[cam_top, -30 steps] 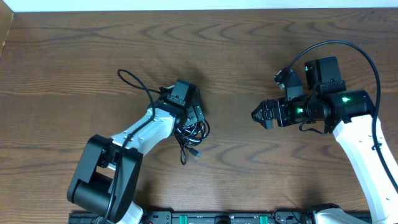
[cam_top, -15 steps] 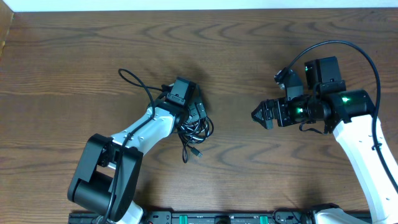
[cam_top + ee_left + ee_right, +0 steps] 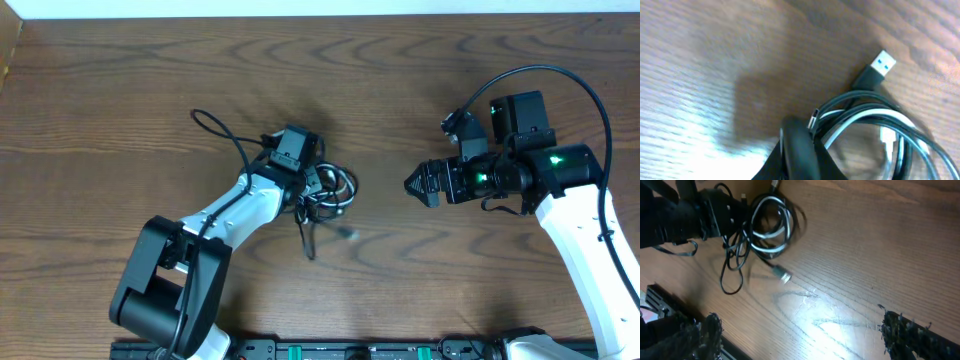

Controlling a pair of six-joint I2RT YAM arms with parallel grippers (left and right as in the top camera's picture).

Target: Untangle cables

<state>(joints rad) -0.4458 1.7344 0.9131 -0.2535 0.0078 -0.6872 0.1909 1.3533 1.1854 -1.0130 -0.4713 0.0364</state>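
The cables [image 3: 335,190] are a small bundle of black loops and one white loop on the wooden table, left of centre. My left gripper [image 3: 316,184] is shut on the bundle's left side. In the left wrist view its dark fingers [image 3: 799,150] pinch the cables [image 3: 875,122], and a silver-tipped USB plug [image 3: 883,63] sticks out beyond them. A loose strand with a blurred plug [image 3: 347,234] trails below the bundle. My right gripper [image 3: 412,185] stands open, well to the right of the cables, with nothing in it. The right wrist view shows the cables [image 3: 771,225] far ahead of the right gripper [image 3: 800,335].
The left arm's own thick black wire [image 3: 215,130] loops over the table behind the arm. The right arm's wire [image 3: 560,75] arcs above its wrist. A dark rail [image 3: 350,350] runs along the table's near edge.
My left gripper has shut on the bundle. The loops have shifted right and spread, and the loose plug end has swung out to the right. The right arm has not moved.
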